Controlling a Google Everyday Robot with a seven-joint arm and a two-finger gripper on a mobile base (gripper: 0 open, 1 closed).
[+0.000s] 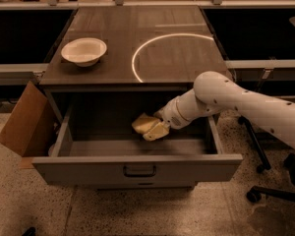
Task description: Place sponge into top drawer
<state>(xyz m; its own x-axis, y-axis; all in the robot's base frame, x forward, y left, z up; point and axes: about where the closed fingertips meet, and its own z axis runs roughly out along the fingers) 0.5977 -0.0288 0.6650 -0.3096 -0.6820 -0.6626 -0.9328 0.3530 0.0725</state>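
Gripper [158,128] inside open top drawer [137,167], letting go of sponge [143,123], below counter [187,58] front edge. Bowl [84,50] near counter left edge. Cardboard box [24,119] against drawer left side.

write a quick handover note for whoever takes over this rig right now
Tool: inside the open drawer, opening to let go of the sponge.
Sponge: at the tool's tip, near the drawer's middle; it is being let go onto the drawer floor.
Bowl: on the counter, not part of the job.
Done: drawer open, sponge brought inside it.
Left: pull the arm out.
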